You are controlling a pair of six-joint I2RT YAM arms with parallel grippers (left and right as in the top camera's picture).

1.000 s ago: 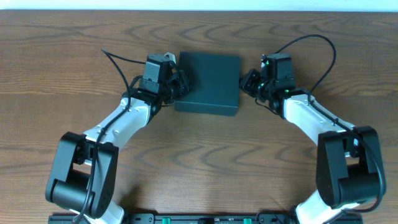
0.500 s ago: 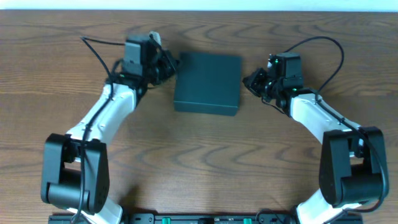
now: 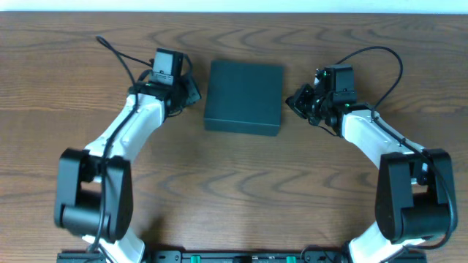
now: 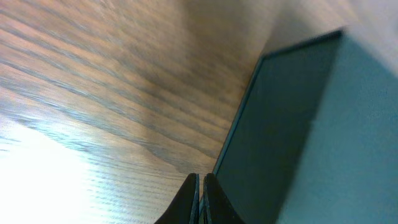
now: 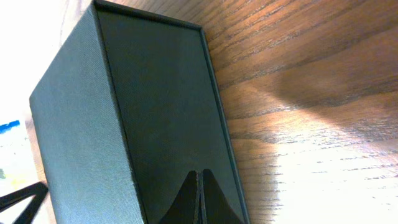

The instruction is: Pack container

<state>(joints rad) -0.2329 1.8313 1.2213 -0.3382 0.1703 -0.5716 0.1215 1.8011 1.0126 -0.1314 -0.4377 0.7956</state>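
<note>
Dark teal-green rectangular cardboard box (image 3: pixel 243 97) at mid-table toward the far edge, lid down flat, closed. Flat on brown wood-grain table (image 3: pixel 234 183), between the two arms. Surface plain matte in overhead view; fine woven texture on one face in right wrist view (image 5: pixel 74 143). Thin raised border around the neighbouring face there. Small blue smear at that view's left edge, too blurred to read.

Left gripper (image 3: pixel 191 95) just beside box's left wall, a sliver of table between per overhead. In left wrist view, fingertips (image 4: pixel 199 182) pressed together, only a hairline slit, nothing held. Box (image 4: pixel 298 137) filling the right half of that view, its bottom edge running up from the tips; contact w/ box can't be told.

Right gripper (image 3: pixel 291 100) just beside box's right wall, pointing at it. In right wrist view, tips (image 5: pixel 199 177) closed tight on each other, empty, drawn over the box's dark side wall. Touching or a hair apart: can't tell.

Black cables (image 3: pixel 117 52) looping off both wrists over the table. Green LED (image 3: pixel 319 71) lit on right wrist housing. Both arms white w/ black joints, elbows out toward the near table edge.
</note>
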